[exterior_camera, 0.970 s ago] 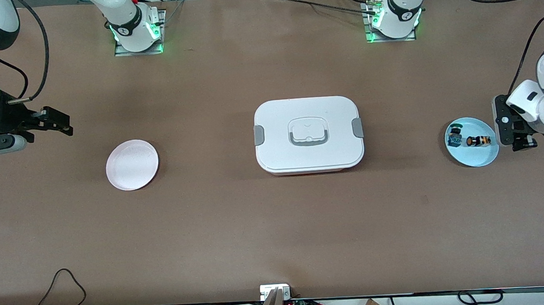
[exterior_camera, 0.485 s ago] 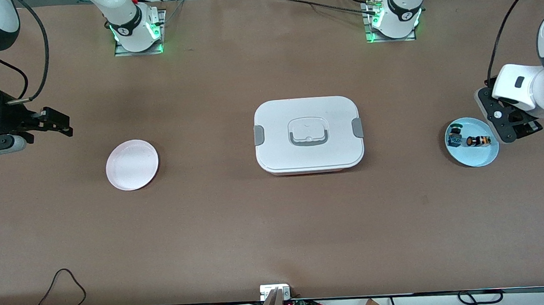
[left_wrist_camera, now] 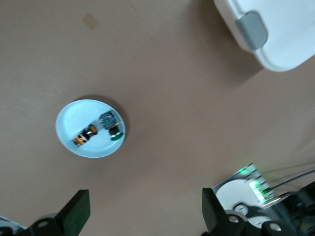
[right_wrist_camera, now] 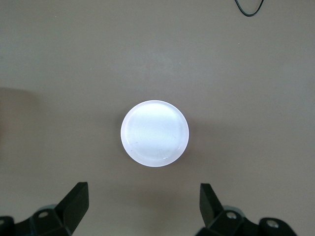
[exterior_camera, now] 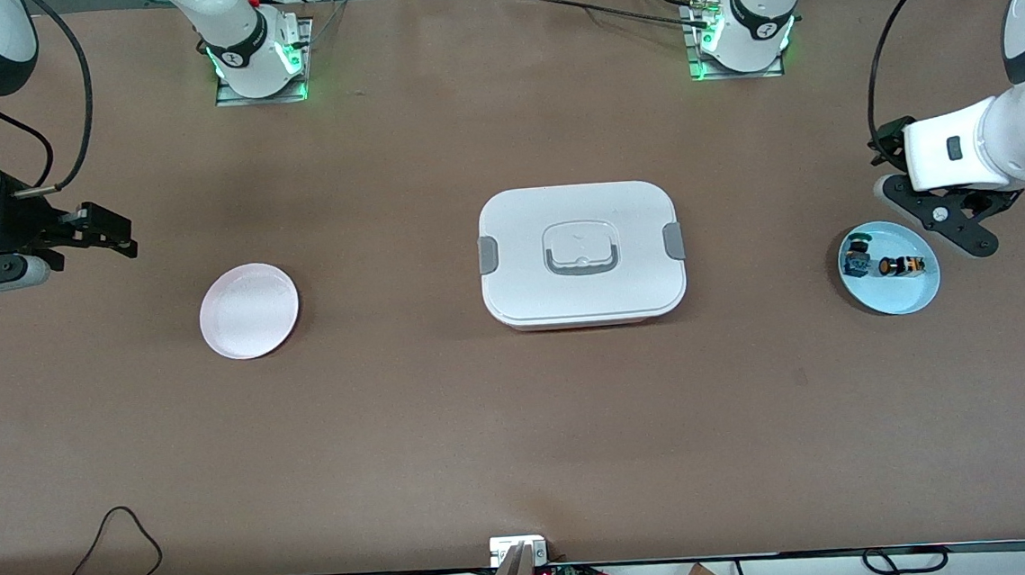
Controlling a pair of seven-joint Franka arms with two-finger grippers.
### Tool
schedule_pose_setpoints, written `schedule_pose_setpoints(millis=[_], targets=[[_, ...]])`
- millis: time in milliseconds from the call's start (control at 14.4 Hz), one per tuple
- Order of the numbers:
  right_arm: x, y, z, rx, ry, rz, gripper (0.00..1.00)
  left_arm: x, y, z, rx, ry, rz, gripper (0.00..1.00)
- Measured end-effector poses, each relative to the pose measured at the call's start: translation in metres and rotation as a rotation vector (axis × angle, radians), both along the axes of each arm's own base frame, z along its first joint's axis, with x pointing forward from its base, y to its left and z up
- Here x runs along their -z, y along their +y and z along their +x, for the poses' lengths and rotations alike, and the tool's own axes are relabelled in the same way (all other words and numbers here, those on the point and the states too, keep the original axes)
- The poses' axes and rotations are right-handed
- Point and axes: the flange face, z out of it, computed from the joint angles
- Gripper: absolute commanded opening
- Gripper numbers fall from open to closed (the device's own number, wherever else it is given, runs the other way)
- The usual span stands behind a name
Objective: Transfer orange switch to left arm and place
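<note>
— How's the light?
— Bright and even from overhead. The box [exterior_camera: 580, 254] casts only a thin dark edge on the side nearer the front camera, and the pink plate [exterior_camera: 249, 309] barely shadows the table [exterior_camera: 449, 418].
— Any glare?
— Green lamps glow at both arm bases [exterior_camera: 258, 60]; the pink plate looks washed out white in the right wrist view [right_wrist_camera: 154, 133].
— Sharpness?
— Front view is crisp. The left wrist view is soft, smearing the blue plate [left_wrist_camera: 74, 120] and the orange switch [left_wrist_camera: 85, 135].
</note>
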Motion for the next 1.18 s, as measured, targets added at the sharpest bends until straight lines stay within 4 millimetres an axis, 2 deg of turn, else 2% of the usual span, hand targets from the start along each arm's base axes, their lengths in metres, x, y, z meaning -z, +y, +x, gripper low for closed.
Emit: schedule_pose_setpoints(millis=[277, 485, 693, 970, 1178], targets=[[0.0, 0.0, 0.0, 0.0, 0.0, 0.0, 1.0, -0.007, -0.016, -0.003, -0.059, -0.003, 0.018, 1.0], [0.0, 0.0, 0.0, 0.0, 0.0, 0.0, 1.0, -0.006, -0.003, 0.006, -0.14, -0.04, 0.04, 1.0], [0.0, 0.0, 0.0, 0.0, 0.0, 0.0, 1.0, -0.007, 0.009, 0.005, -0.336, -0.09, 0.025, 1.0], [0.0, 0.0, 0.0, 0.0, 0.001, 0.0, 1.0, -0.012, 0.04, -0.009, -0.52, -0.274, -0.047, 1.0], [0.0, 0.0, 0.0, 0.0, 0.001, 0.0, 1.0, -0.013, 0.034, -0.034, -0.578, -0.296, -0.03, 1.0]])
